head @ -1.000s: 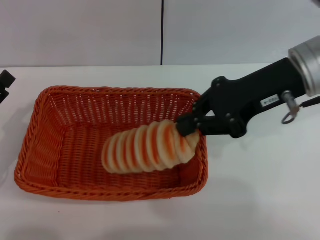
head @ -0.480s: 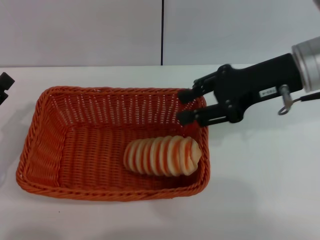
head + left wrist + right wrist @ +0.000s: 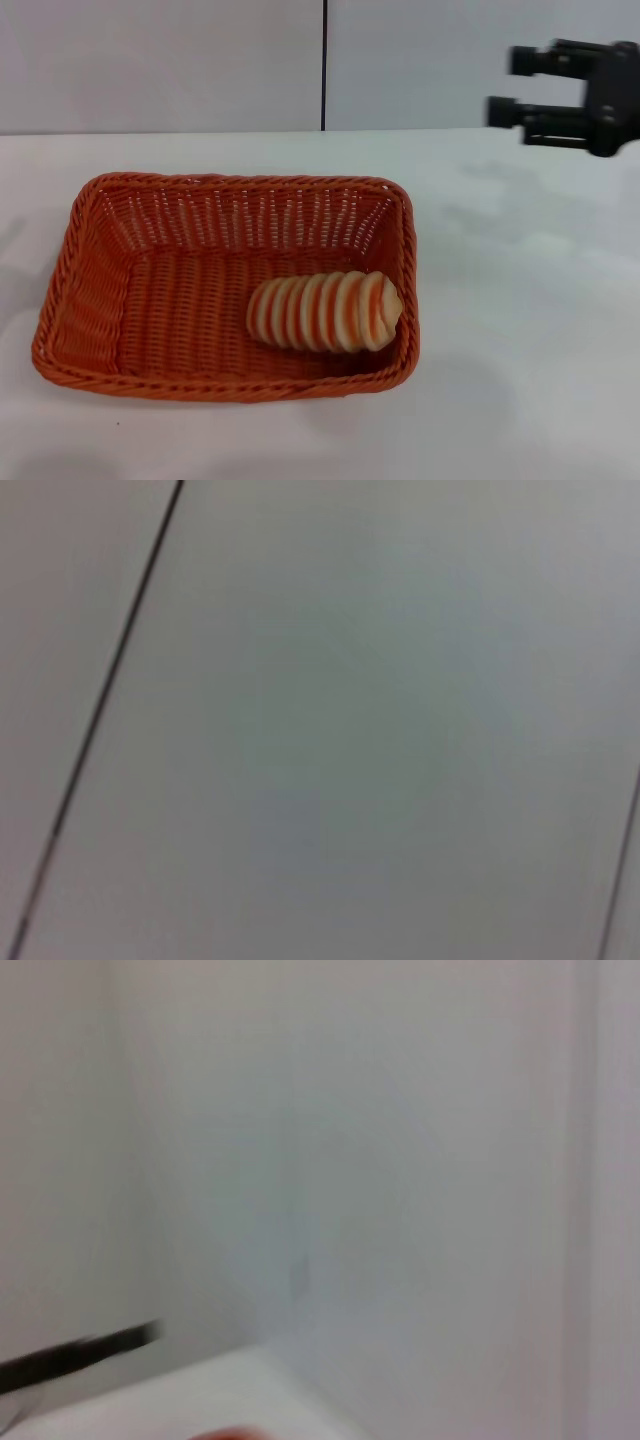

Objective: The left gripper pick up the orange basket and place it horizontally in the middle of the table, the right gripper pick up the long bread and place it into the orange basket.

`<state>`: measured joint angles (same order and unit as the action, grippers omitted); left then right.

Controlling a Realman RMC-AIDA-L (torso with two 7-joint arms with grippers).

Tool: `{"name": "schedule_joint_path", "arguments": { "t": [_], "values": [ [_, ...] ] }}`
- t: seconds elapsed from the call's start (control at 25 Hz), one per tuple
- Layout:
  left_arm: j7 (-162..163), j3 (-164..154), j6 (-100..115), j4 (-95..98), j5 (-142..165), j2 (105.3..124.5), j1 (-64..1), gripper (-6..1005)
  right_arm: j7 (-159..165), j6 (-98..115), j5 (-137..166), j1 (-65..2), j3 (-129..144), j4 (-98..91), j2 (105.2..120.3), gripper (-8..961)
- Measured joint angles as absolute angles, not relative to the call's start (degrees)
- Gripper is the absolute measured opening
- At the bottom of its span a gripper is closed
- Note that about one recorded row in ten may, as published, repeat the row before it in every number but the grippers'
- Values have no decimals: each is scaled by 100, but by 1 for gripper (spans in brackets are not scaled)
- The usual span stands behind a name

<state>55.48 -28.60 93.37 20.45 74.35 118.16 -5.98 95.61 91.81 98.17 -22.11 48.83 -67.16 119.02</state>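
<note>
On my screen the broad white tabletop (image 3: 520,330) carries the large rectangular orange woven basket (image 3: 110,300), lying lengthwise near the middle, its braided rim whole and its base flat. Inside, against the end wall on the robot's right, rests the oblong tan loaf with orange-and-cream stripes (image 3: 325,311), lying on the basket floor. The black right gripper (image 3: 512,87) hangs high over the far right of the table, well apart from the basket, fingers spread and empty. I see the left gripper only in the right wrist view, at the lower left. In my judgement little remains at risk: the loaf leans close to the end wall, so a knock to the basket could roll it, and a careless sweep of the right arm low across the table could clip the rim.
</note>
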Motion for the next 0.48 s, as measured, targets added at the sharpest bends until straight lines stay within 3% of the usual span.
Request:
{"name": "schedule_joint_path", "arguments": {
  "t": [0.2, 0.48],
  "values": [
    [4952, -2569, 9443, 1750, 7435, 11816, -555, 770, 6967, 8530, 7933, -1572, 4672, -4886, 11903, 743],
    [3620, -2032, 9611, 1029, 7436, 11837, -523, 770, 2579, 8848, 4865, -1787, 4179, -1249, 11906, 743]
  ]
}}
